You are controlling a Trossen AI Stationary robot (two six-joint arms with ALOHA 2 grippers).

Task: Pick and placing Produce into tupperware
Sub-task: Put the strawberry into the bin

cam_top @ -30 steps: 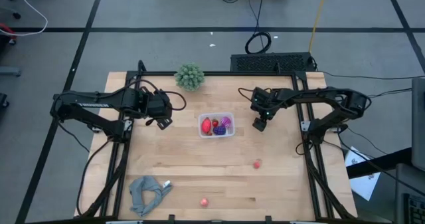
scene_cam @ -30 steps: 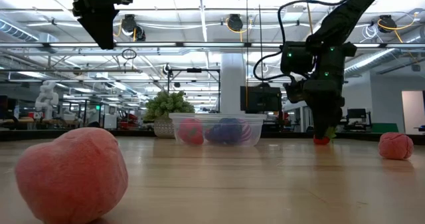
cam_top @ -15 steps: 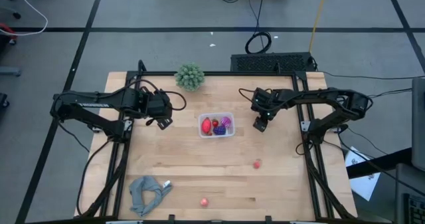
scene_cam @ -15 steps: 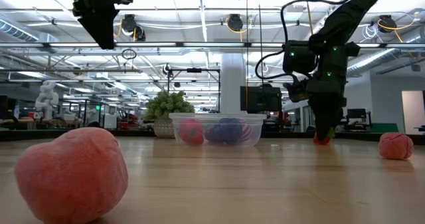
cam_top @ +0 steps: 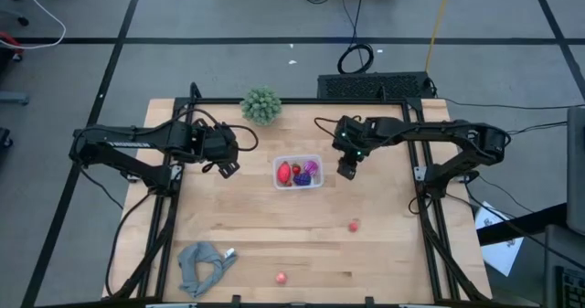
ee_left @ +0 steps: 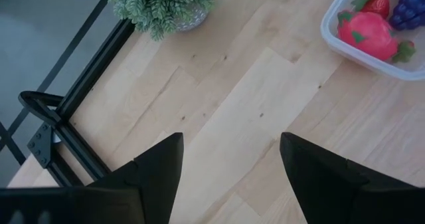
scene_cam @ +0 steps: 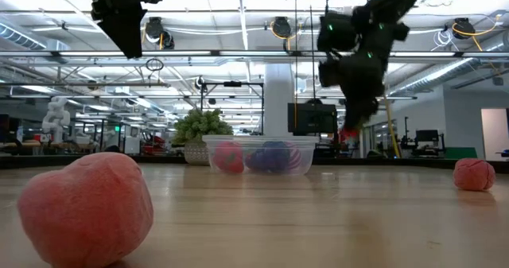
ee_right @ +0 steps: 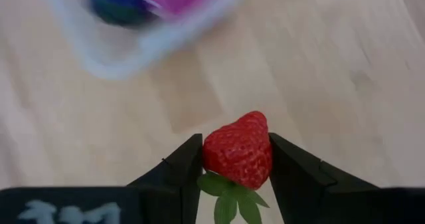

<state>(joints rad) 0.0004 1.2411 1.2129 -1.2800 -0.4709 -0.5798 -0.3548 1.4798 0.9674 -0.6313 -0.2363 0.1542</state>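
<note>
The tupperware [cam_top: 298, 172] stands mid-table with red, pink and purple produce inside. Just to its right my right gripper [cam_top: 345, 168] hangs above the table, shut on a red strawberry [ee_right: 238, 149]. In the low view the strawberry [scene_cam: 348, 133] shows raised above the tupperware's rim [scene_cam: 258, 141]. My left gripper [cam_top: 227, 167] waits open left of the tupperware, nothing between its fingers [ee_left: 159, 164]. Two pink produce pieces [cam_top: 353, 225] [cam_top: 281, 277] lie loose on the table. My right gripper pinches the strawberry by its two sides [ee_right: 207, 154], one finger [ee_right: 182, 167] on each side. The fingers come from above, pointing down. The strawberry's green leaves [ee_right: 229, 194] face the wrist and its tip points away. It hangs lifted clear of the table.
A green bushy ball [cam_top: 261, 104] stands at the far edge. A grey cloth [cam_top: 203, 262] lies at the near left. Bare wood stretches between the tupperware and the loose pink pieces, one of which shows large in the low view [scene_cam: 86, 208].
My right gripper has risen from the table with the strawberry, which now hangs clear of the wood, and has moved toward the table's left, closer to the tupperware.
</note>
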